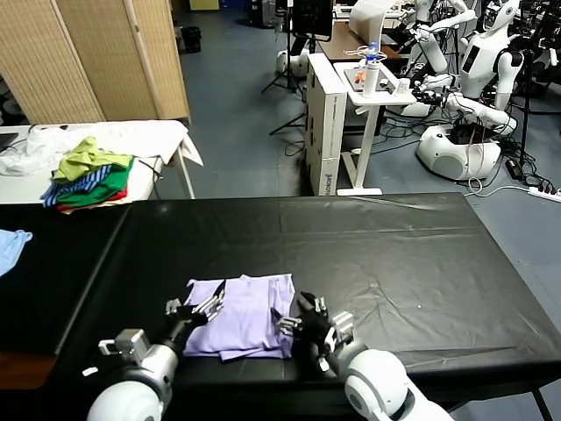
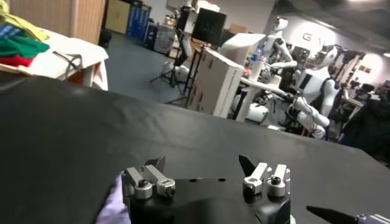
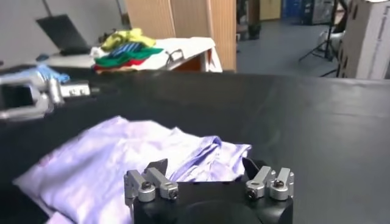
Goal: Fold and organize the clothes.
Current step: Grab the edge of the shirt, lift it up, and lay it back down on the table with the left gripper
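We see a pale lavender short-sleeved T-shirt of thin soft fabric [image 1: 245,316] lying on a black-covered surface [image 1: 394,263], close to its near edge and between our two arms. The garment is folded into a rough rectangle, mostly flat but lightly wrinkled, with soft ridges running across it and a bunched fold at the corner nearest our right arm. In the right wrist view the same shirt [image 3: 122,164] shows a faint darker pattern near one low edge, too blurred for us to read.

Our left gripper [image 1: 203,307] sits at the shirt's left edge, its jaws spread wide and grasping nothing; in the left wrist view that gripper [image 2: 207,176] shows a clear gap between its fingers, with a sliver of lavender cloth beside one of them. Our right gripper [image 1: 302,317] sits at the shirt's right edge, likewise released and spread wide, and in its own wrist view the right gripper [image 3: 209,182] stands just before the bunched fold, holding no cloth.

Well apart, on a white-draped table at the far left, lies a heap of green, striped and red garments [image 1: 92,175]. A light blue cloth [image 1: 12,246] rests at the surface's left edge.
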